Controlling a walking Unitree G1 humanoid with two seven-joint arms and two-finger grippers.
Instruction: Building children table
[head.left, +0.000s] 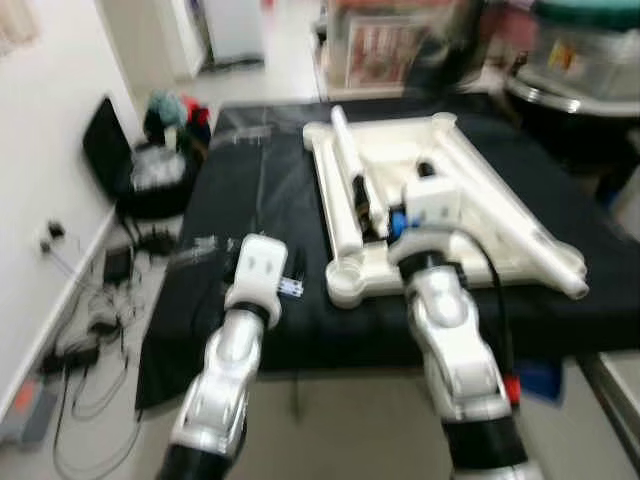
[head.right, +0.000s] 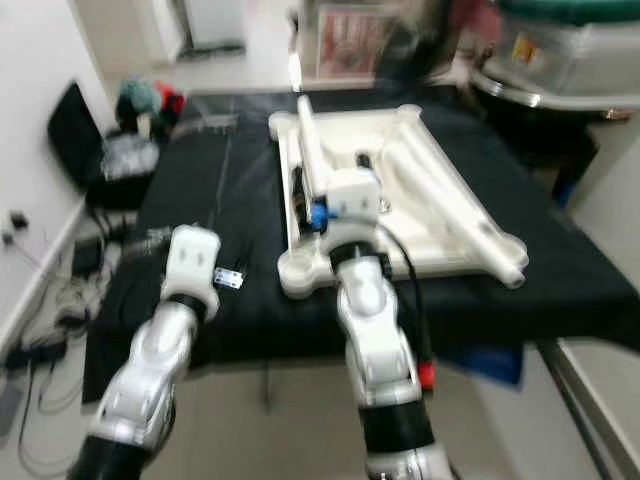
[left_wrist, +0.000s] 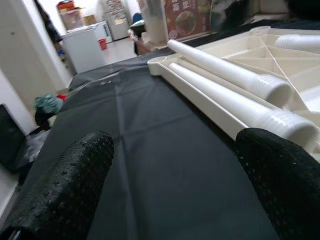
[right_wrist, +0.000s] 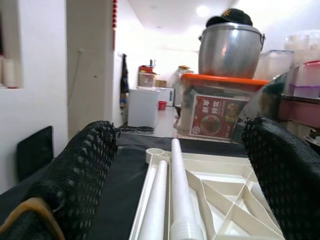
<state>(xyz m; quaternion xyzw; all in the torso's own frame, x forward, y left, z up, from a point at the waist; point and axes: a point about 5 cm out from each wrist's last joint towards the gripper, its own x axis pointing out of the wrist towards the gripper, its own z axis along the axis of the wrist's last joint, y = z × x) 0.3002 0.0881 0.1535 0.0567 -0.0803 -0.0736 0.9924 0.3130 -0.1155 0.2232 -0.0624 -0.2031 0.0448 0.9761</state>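
Currently both sets of fingers are spread wide, nothing between them. Right gripper (right_wrist: 185, 175) hovers over the near end of the upturned white tabletop (head.left: 480, 190), looking straight along two white table legs (right_wrist: 172, 200) lying inside its left edge. Legs' long axis runs away from the robot, so it's in line with the right fingers (right_wrist: 80, 170), not across them. Threaded end of the nearer leg sits just ahead and below.

Left gripper (left_wrist: 170, 180) is off to the left over bare black cloth (head.left: 250, 200); the same legs (left_wrist: 235, 82) lie diagonally off to its right, clearly apart from its fingers (left_wrist: 65, 185).

Tabletop lies underside up on the black-covered bench, ribs showing, corner sockets (head.left: 345, 280) open, one more leg (head.left: 530, 240) along its right edge.

My read: right arm is the nearer one for a leg pick. Its jaws already open across the leg's width; it'd still need to drop. Head views are blurred, so fine clearance is unclear.
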